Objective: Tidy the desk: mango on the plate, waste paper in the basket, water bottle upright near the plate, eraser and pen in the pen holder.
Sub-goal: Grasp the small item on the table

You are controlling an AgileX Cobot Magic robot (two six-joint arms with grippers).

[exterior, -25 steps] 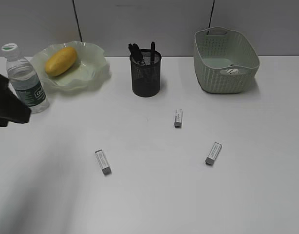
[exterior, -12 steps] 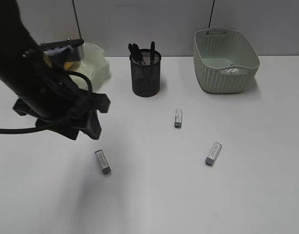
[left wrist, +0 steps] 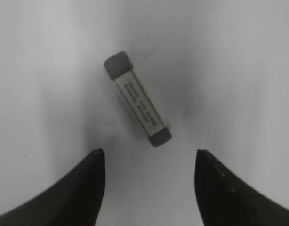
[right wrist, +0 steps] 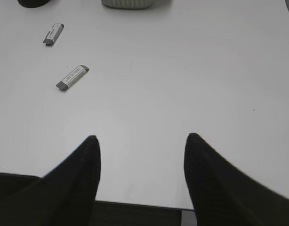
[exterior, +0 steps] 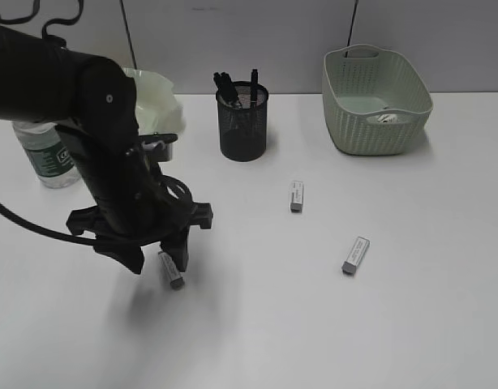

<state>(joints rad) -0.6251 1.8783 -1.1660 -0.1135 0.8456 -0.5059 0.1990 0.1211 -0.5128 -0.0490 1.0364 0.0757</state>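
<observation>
Eraser pickup in hand: left gripper poised with jaws apart over the eraser lying front-left of the pen holder; next, lower, straddle the skewed bar, then close.

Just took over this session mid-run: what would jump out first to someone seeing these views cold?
The black left arm dominates the exterior view, its left gripper open just above an eraser lying flat at the front left of the desk. Two more erasers lie loose right of centre. Behind them stand the pen holder with pens in it and, further right, the basket.
</observation>
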